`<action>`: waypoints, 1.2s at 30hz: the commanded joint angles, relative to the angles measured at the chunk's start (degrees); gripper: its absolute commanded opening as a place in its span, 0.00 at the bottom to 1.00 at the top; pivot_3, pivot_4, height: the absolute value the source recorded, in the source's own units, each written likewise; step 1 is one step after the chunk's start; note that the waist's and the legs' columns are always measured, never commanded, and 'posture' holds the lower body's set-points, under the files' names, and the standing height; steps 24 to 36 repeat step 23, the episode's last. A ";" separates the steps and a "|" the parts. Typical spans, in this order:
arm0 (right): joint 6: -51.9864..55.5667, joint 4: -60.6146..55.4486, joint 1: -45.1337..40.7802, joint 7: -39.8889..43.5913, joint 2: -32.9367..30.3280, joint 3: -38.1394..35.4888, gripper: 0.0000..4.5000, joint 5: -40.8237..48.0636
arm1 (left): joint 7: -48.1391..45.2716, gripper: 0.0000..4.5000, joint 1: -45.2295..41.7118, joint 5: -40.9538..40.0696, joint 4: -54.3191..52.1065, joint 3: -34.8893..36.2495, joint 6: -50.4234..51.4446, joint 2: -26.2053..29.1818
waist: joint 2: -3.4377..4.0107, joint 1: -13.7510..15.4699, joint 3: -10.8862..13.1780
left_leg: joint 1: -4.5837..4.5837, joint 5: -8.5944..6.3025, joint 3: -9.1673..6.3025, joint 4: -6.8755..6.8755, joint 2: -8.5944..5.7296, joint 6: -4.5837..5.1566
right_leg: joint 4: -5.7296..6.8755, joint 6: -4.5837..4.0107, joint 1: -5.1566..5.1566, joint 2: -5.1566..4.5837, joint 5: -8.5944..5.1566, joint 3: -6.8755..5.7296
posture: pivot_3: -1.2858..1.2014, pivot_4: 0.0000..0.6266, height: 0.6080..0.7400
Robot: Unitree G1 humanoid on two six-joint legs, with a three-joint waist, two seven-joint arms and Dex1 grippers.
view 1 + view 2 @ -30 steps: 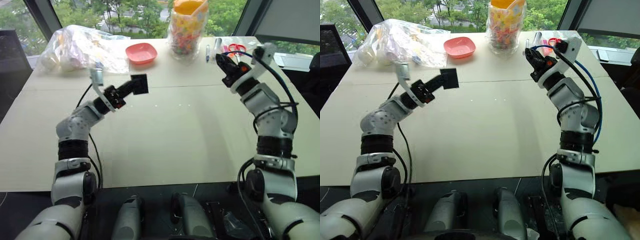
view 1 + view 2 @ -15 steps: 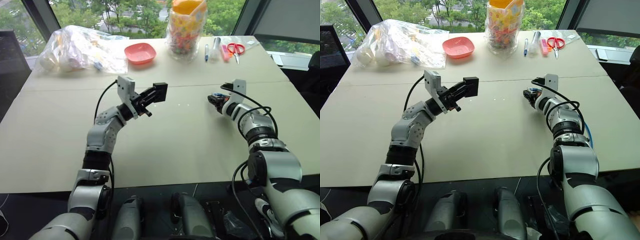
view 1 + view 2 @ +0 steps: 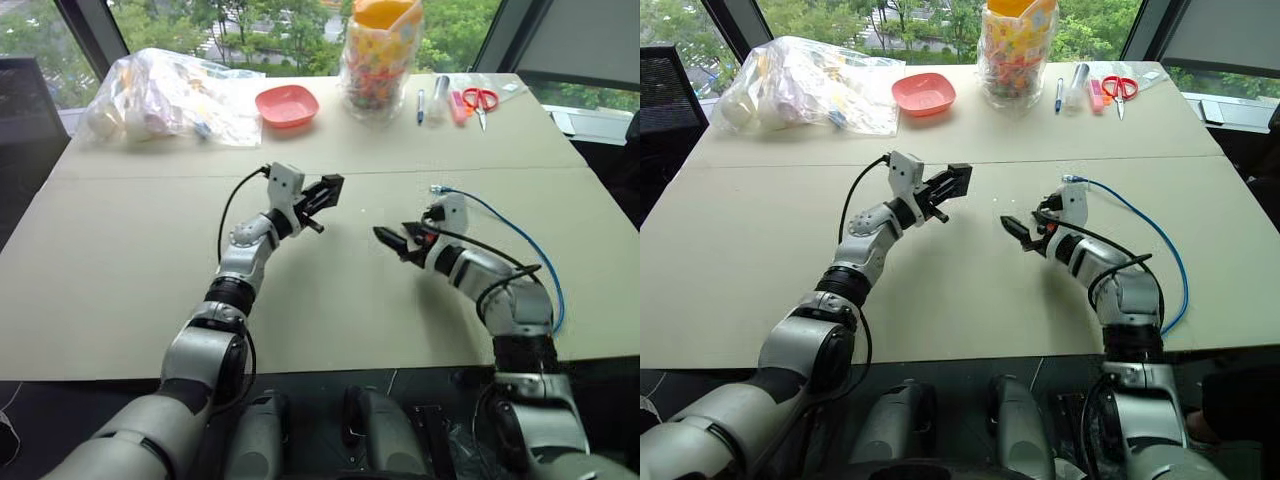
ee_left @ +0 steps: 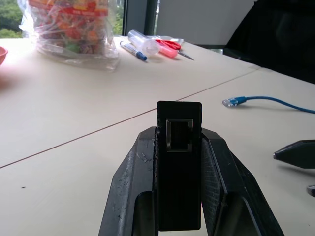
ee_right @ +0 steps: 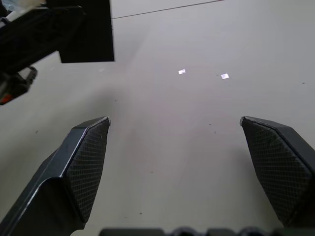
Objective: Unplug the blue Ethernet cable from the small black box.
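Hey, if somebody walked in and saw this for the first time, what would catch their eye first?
Probably the small black box clamped in the left gripper above the middle of the table, its port empty. Next, the blue Ethernet cable lying loose on the table beside the right arm, plug unattached, and the right gripper wide open, facing the box.

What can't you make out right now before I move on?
- Small black box: sides covered by the left claw fingers, left wrist view.
- Blue Ethernet cable: far end runs behind the right arm, eye views.
- Pens: too small for detail.
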 commanded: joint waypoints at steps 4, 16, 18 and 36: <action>1.20 -9.80 0.54 -3.42 0.75 -4.14 1.00 3.84 | -3.19 0.84 -3.38 1.40 4.78 0.66 -4.31 0.24 | 0.00 0.18 0.00 | -0.01 -0.01 -0.05 -0.01 0.04 -0.01 | -0.02 -0.02 0.02 0.02 -0.01 -0.07 | 0.52 0.24 1.00; 1.03 -17.17 7.58 2.41 -6.91 -3.43 1.00 5.47 | -15.75 0.99 12.89 -7.21 -40.01 1.52 29.09 17.02 | 0.01 -1.02 0.00 | -0.01 -0.02 -0.04 -0.13 0.12 0.02 | -0.03 -0.07 -0.02 0.08 -0.05 -0.01 | 0.52 0.24 1.00; 1.17 -18.91 9.30 3.71 -7.87 -3.61 1.00 6.64 | -14.37 0.99 17.13 -8.63 -48.00 2.03 35.20 20.36 | 0.02 -1.04 0.00 | 0.00 -0.02 -0.03 -0.15 0.15 0.02 | -0.02 -0.08 -0.04 0.14 -0.06 0.00 | 0.52 0.24 1.00; 2.13 -22.13 12.61 6.55 -9.50 -4.75 1.00 9.98 | -9.41 0.99 28.46 -14.52 -65.36 6.38 48.92 25.50 | 0.02 -0.76 0.00 | 0.07 -0.03 -0.06 -0.07 0.14 0.00 | -0.03 -0.25 0.05 0.10 -0.18 -0.01 | 0.52 0.24 1.00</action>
